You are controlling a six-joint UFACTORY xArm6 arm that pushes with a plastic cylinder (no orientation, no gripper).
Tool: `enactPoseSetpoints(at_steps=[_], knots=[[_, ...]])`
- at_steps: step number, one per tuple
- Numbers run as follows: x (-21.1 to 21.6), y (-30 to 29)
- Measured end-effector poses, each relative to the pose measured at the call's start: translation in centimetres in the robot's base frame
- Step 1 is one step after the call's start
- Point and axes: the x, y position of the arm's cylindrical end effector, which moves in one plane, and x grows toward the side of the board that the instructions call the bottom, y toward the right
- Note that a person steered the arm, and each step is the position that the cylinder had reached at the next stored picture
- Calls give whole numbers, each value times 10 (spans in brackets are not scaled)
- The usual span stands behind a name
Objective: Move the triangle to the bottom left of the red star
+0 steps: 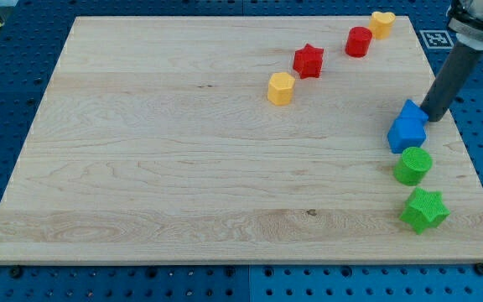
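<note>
My tip (pixel 431 117) sits at the right side of the bench (pixel 183 168), touching or just beside the far right edge of the blue block (pixel 407 128), a cube with a blue triangular piece at its far edge; I have no fingers, only the rod. The red star (pixel 308 60) lies far off to the left of it, with a yellow block (pixel 281 88) just near-left of the star and a red cylinder (pixel 359 41) and yellow heart (pixel 382 23) farther right. Nearer than the blue block lie a green cylinder (pixel 412 165) and a green star (pixel 424 210).
</note>
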Motion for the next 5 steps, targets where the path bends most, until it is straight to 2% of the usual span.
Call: enactPoseSetpoints(at_steps=[5], knots=[[49, -132]])
